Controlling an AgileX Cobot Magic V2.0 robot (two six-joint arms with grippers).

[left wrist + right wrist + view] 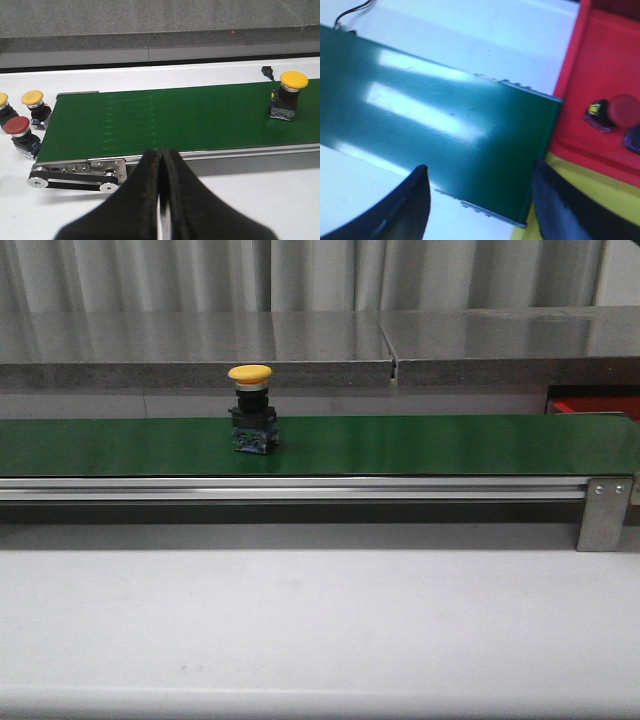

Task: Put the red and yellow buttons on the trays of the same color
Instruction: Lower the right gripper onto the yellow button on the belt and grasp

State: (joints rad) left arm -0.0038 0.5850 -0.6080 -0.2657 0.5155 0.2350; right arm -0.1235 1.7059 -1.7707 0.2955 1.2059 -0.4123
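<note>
The yellow button [288, 96] stood upright on the green belt [175, 117] left of the middle of the front view, well apart from the closed left gripper [160, 160]; the right gripper [479, 192] was open beside the red tray [600, 75].

no readable text, no labels, no brands, no numbers on anything shown
</note>
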